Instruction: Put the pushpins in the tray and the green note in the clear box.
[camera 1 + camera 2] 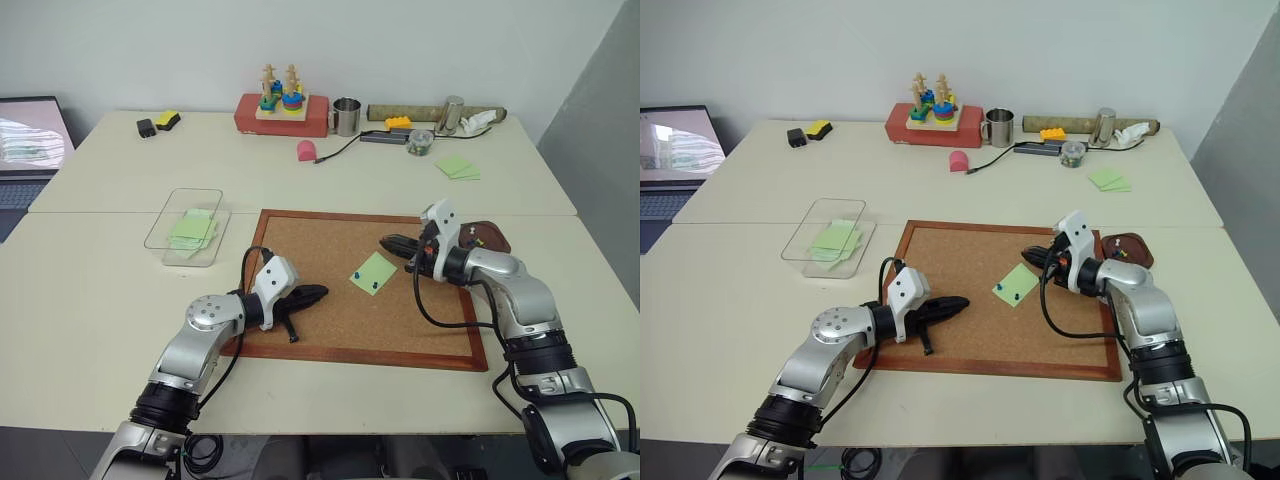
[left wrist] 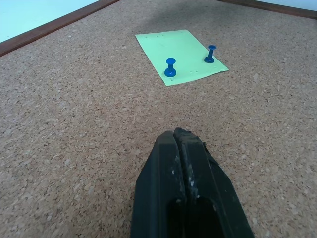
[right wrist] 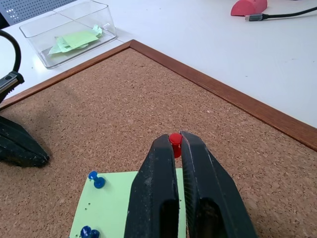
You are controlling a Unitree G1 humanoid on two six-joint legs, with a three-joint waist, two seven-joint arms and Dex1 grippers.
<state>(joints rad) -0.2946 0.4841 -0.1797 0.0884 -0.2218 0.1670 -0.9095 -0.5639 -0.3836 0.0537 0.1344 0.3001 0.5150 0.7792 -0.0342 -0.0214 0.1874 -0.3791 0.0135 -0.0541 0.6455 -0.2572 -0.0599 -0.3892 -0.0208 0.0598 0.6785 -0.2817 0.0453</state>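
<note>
- The right gripper (image 3: 174, 141) is clamped on a red pushpin (image 3: 175, 138), in the right centre of the left eye view, above the corkboard (image 1: 330, 320).
- The left gripper (image 2: 181, 141) has its fingers pressed together and holds nothing (it hovers low over the board's lower left part).
- The green note (image 1: 373, 273) lies near the board's middle, with two blue pushpins (image 2: 170, 67) stuck in it.
- The tray (image 1: 492, 238) sits at the board's upper right corner.
- The clear box (image 1: 185, 226) stands left of the board, with green notes inside.
</note>
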